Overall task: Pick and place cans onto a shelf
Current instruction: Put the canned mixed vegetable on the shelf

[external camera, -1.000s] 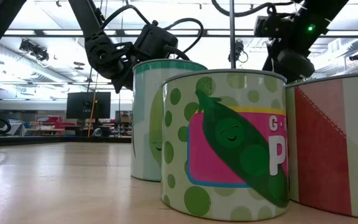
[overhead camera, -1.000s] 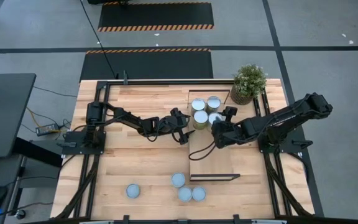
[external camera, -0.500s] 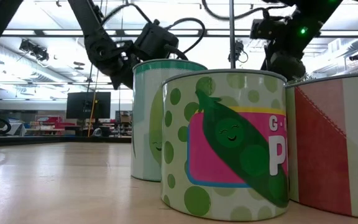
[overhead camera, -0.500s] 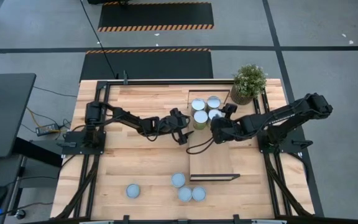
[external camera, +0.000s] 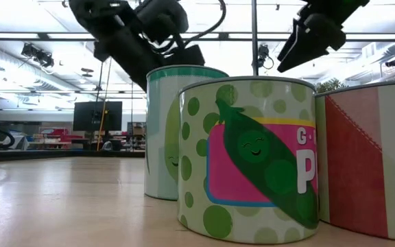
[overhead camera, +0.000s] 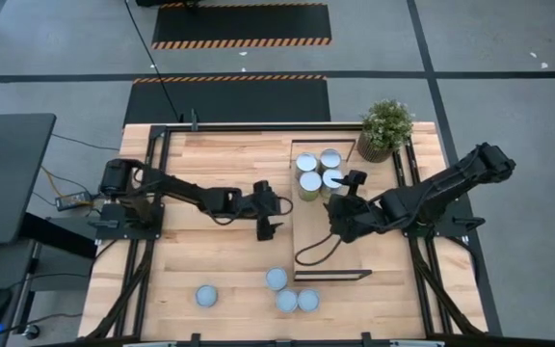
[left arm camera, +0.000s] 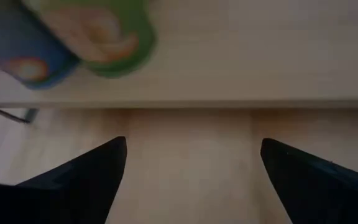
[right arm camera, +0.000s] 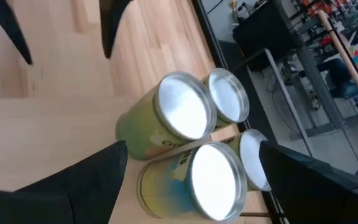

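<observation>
Several cans (overhead camera: 310,181) with pale round tops stand upright in a cluster on the far end of the shelf (overhead camera: 333,258), a light-wood board on the table's right half. Several more cans (overhead camera: 286,300) stand on the tabletop near its front edge; in the low view three of them (external camera: 252,158) fill the foreground. My left gripper (overhead camera: 265,229) (left arm camera: 191,144) hovers open above the table, just left of the shelf's long edge. My right gripper (overhead camera: 352,183) (right arm camera: 191,147) hovers open above the shelf, right of and near the cluster (right arm camera: 185,115), touching none.
A potted green plant (overhead camera: 385,127) stands at the table's far right corner, close to the shelf's cans. Dark frame rails (overhead camera: 152,207) run along both table sides. A black cable (overhead camera: 306,253) loops over the shelf's middle. The shelf's near half is bare wood.
My left gripper has drawn back from the shelf's cans toward the table's near left, tipping less steeply, still open. My right gripper has risen and shifted slightly toward the near edge, still open. The cans have stayed where they were.
</observation>
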